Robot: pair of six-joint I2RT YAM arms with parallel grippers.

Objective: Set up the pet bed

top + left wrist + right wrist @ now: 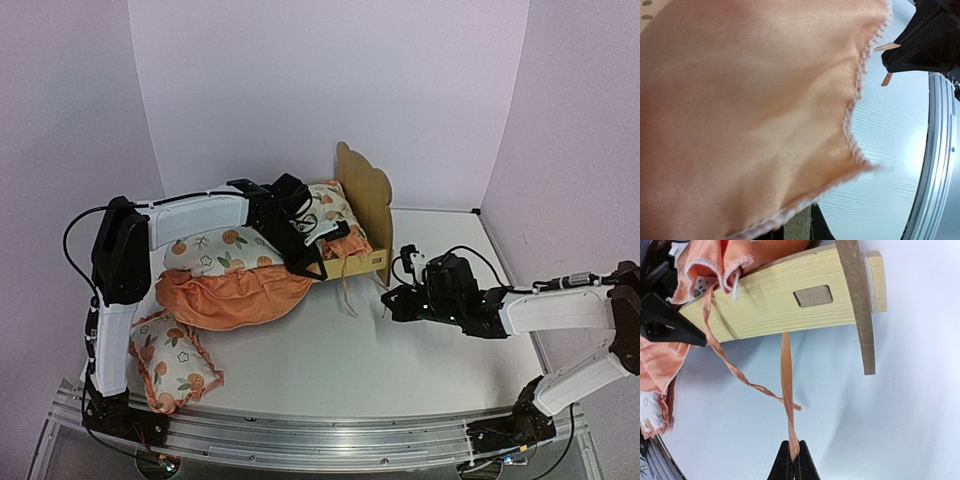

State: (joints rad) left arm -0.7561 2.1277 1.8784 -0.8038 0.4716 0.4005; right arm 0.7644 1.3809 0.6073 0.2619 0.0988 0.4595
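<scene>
Pale lilac walls point(300, 80) close in a white table point(400, 360). At its middle stands the pet bed point(362, 264), its scalloped headboard upright at the right end. Inside the frame lies one end of the fruit-print cushion point(235, 285), up against the headboard. The rest of it, with its orange ruffle, covers the bed to the left and hangs over its near side. A small matching pillow point(170, 360) lies apart at the near left corner.

The left tool point(308, 250) sits down on the cushion near the bed's headboard end. Orange fabric fills its wrist view, but its jaws are nearly closed. The right tool point(792, 457) is just beside the bed's near rail, pinched tight on an orange ribbon point(786, 385) that runs up to that rail. A second ribbon strand point(735, 370) trails loose beside it.
</scene>
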